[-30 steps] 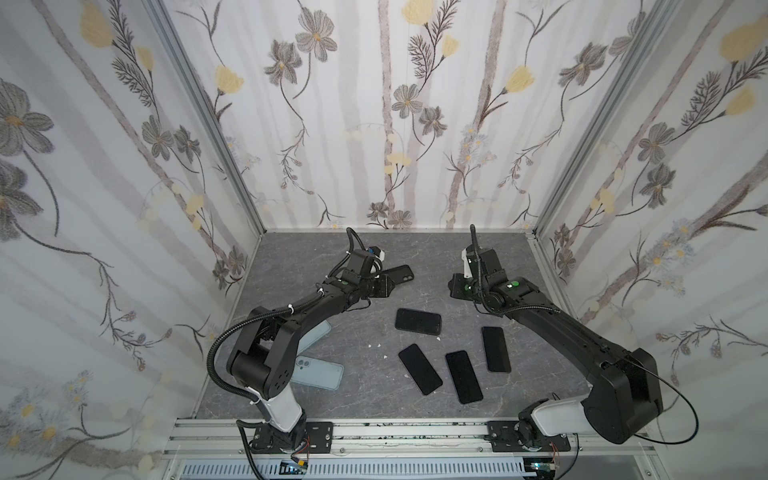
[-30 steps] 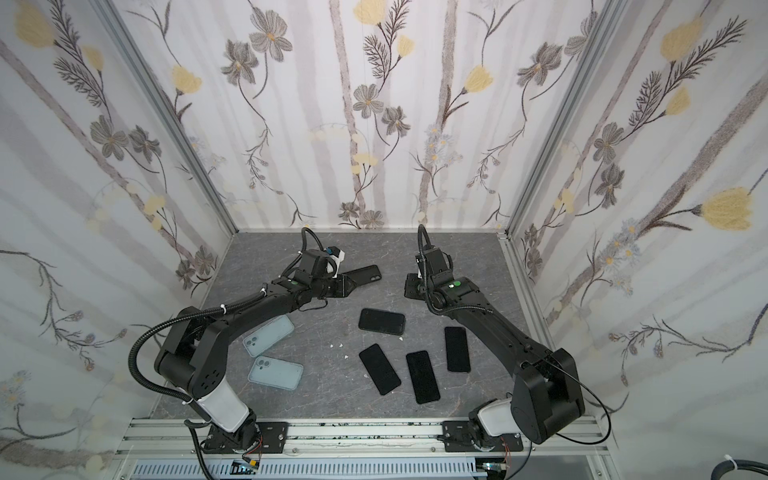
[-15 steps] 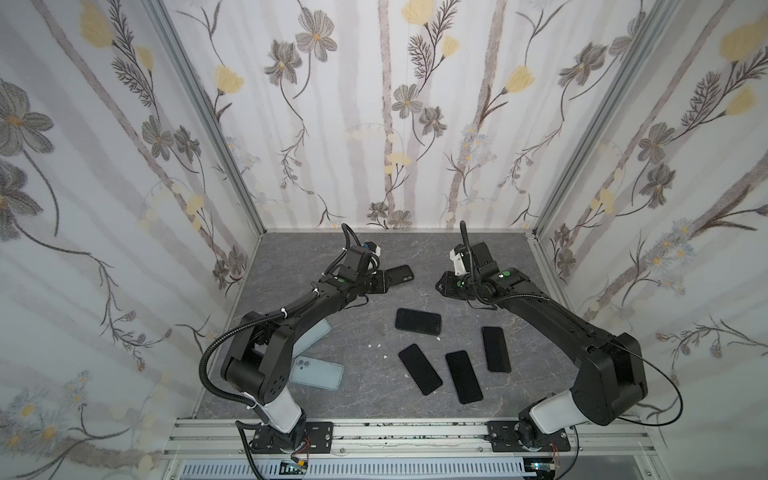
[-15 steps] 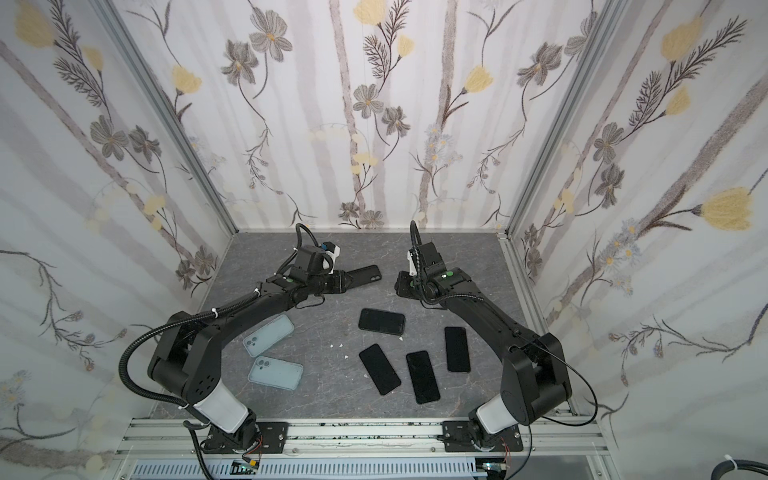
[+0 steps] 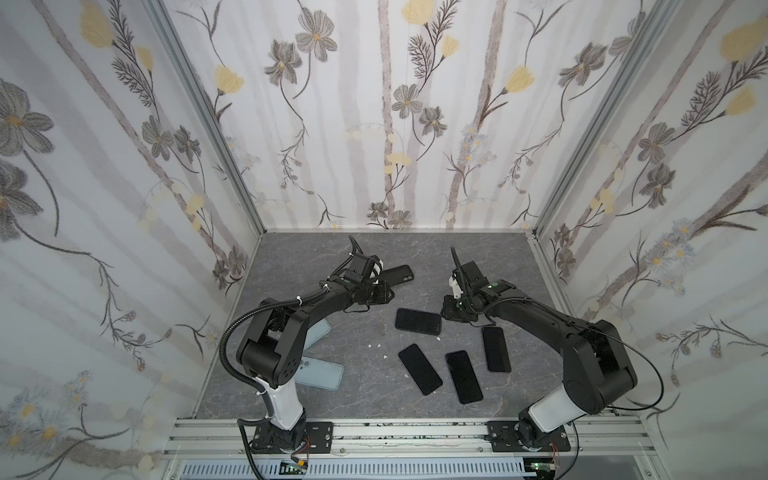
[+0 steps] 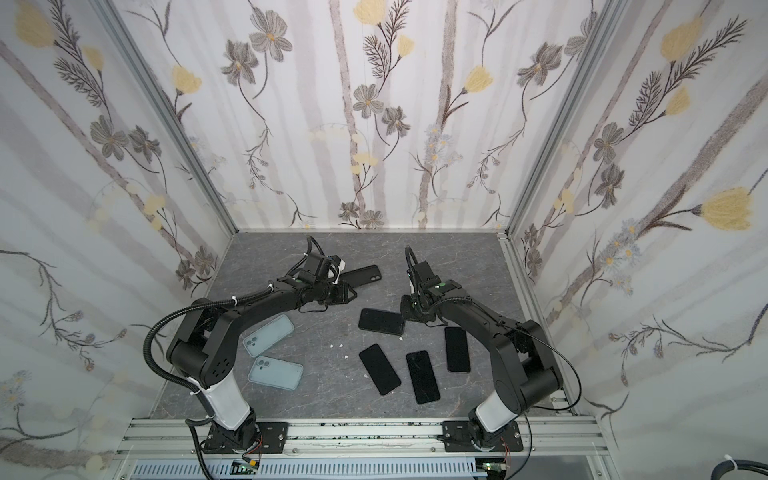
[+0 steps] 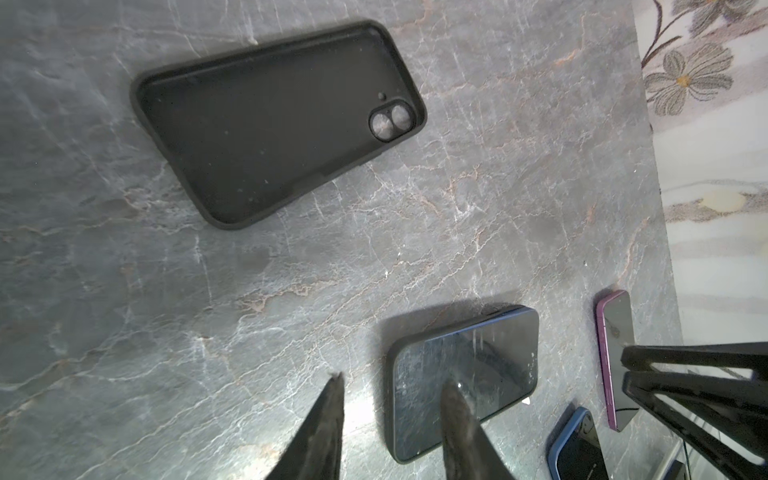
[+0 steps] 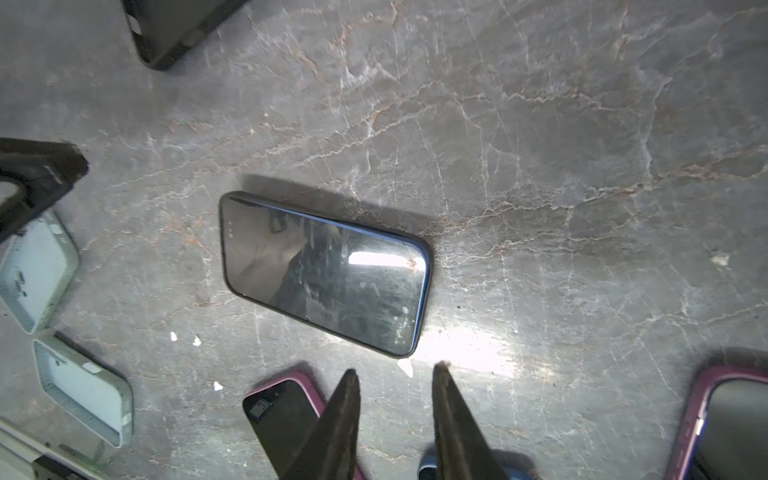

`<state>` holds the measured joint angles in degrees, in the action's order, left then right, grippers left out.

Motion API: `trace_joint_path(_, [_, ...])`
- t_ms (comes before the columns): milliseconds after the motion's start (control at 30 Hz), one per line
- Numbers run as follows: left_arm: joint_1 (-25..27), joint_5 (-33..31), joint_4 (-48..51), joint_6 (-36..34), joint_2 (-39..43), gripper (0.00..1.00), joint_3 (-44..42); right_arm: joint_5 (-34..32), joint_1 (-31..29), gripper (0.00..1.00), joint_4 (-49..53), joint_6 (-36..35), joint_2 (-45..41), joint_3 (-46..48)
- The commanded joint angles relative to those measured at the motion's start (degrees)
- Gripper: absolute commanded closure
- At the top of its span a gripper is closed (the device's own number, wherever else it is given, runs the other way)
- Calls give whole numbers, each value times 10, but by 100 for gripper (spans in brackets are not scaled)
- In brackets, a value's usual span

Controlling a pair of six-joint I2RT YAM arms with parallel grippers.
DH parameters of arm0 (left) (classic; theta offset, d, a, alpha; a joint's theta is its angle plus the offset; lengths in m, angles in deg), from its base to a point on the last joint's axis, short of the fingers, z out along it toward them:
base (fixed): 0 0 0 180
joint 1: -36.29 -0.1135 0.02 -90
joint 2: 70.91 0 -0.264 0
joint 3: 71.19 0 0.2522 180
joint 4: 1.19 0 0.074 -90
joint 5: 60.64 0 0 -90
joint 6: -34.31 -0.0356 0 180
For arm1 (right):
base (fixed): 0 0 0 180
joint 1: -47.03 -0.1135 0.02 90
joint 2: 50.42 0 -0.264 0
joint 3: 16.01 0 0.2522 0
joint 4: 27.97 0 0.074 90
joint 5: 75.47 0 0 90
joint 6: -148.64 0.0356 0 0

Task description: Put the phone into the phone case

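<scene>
Approaching for pickup, judged: right gripper [image 8: 397, 368] hovers beside the phone [image 8: 328, 274], middle of the table [image 5: 490, 257], fingers narrow, empty. Left gripper [image 7: 392, 379], likewise narrow and empty, hangs near the black case [image 7: 274, 124] toward the back edge. Next: straddle phone, close.

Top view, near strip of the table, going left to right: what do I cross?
pale blue case → slanted phone → middle phone → rightmost phone
</scene>
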<state>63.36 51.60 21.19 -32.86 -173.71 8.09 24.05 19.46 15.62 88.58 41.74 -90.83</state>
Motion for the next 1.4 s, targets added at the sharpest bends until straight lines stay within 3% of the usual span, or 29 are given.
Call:
trace_joint_path(0, [0, 34, -7, 15, -15, 62, 8, 10, 1, 73, -30, -2, 36, -7])
trace_joint_path(233, [13, 80, -25, 36, -38, 63, -2, 0, 2, 74, -28, -1, 83, -38])
trace_joint_path(700, [38, 65, -3, 31, -68, 68, 9, -18, 3, 81, -19, -4, 126, -41])
trace_joint_path(1367, [52, 55, 5, 34, -87, 75, 17, -99, -25, 87, 40, -19, 185, -45])
